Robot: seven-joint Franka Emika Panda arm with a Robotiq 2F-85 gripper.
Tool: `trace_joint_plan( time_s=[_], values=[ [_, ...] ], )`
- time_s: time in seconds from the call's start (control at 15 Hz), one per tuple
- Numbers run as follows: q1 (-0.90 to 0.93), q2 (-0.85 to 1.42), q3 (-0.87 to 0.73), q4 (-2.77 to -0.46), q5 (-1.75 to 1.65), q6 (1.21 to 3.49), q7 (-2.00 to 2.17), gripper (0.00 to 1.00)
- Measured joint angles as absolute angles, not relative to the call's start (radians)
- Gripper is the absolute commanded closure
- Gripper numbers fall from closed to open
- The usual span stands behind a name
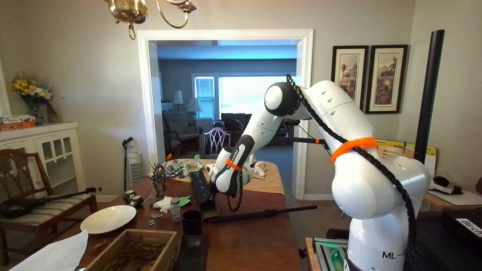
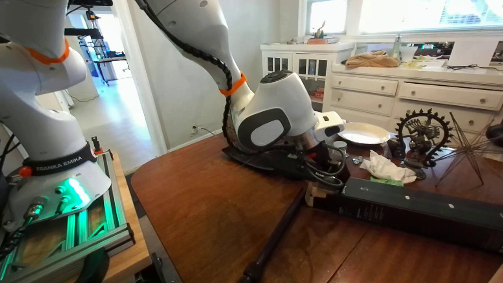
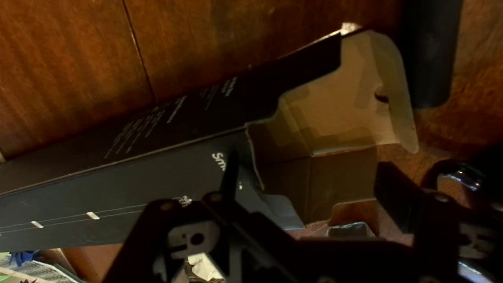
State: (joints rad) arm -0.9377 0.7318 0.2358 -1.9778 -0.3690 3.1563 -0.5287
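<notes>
Hand (image 3: 309, 163) spread wide, gripping nothing, at flapped end of black box (image 2: 412, 214) lying on surface (image 2: 196, 196) near dark pole (image 2: 278, 234). Square up, avoid loose flaps (image 3: 401, 110), squeeze lightly; box likely dents.

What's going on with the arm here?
The robot arm is down at the open end of a long black box lying on the wooden table. Its jaws stand apart there, with nothing visibly gripped; whether they touch the box, I can't tell. A black pole lies near that end, and a white plate sits farther off.
</notes>
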Motion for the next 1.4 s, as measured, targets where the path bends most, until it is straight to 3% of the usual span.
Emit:
trace_joint_plan(
  time_s=[0.27,0.6,0.93,1.13,1.4],
  values=[
    [-0.971,0.731,0.273,-1.983,-0.334,3.159,-0.502,0.0],
    [-1.213,0.563,0.49,-1.994,-0.306,3.099,-0.503,0.0],
    [-1.456,0.382,0.732,-1.943,-0.208,2.777,-0.557,0.0],
    [-1.428,0.282,0.699,-1.882,-0.12,2.562,-0.592,0.0],
    [-1.383,0.256,0.661,-1.871,-0.096,2.527,-0.596,0.0]
  ],
)
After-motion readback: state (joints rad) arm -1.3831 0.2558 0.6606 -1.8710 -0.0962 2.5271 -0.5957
